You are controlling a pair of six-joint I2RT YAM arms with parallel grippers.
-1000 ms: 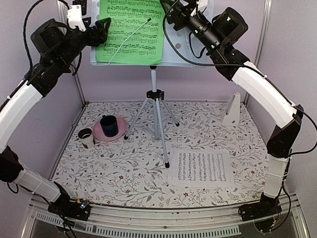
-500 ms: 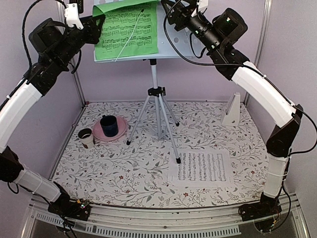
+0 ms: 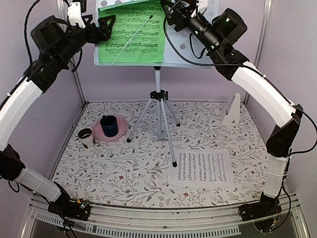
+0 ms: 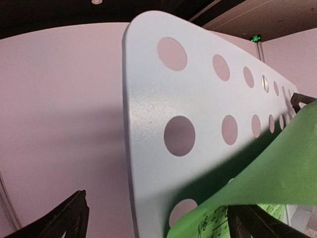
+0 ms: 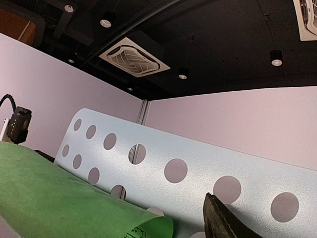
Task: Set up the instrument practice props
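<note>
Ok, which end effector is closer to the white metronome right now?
Right. The right end effector is up by the green sheet's top right corner, above and left of the metronome; the left end effector is farther left, at the desk's left edge.

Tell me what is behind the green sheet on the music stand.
The pale grey hole-punched desk; the green sheet leans on it and covers its left part, so that part cannot be seen.

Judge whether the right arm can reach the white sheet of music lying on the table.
Probably yes. The white sheet of music lies flat, uncovered, on the floral table, near that arm's base. The right tool is high by the pale grey hole-punched stand desk, so it must descend first.
</note>
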